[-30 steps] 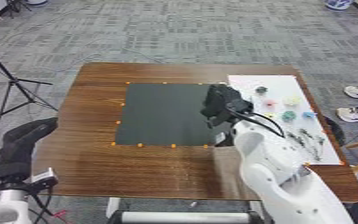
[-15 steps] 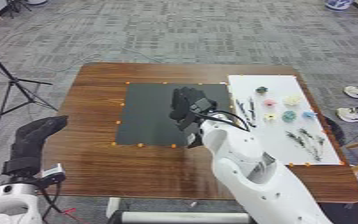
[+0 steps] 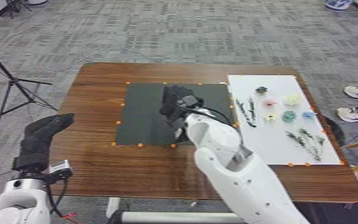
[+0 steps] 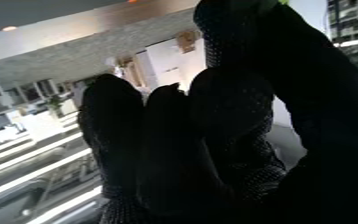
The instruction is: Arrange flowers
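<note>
I judge this the placing step: my right black-gloved hand [image 3: 176,99] is over the dark rectangular mat [image 3: 143,117], grip unreadable; small pastel flowers [image 3: 292,100] lie near the wooden table's [image 3: 91,150] right edge. Next, lower gently.

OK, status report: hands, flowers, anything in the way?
Left hand open, off to the left. Right hand over the dark mat, covering part of it; can't tell if it's loaded. Flowers on the white sheet.
</note>
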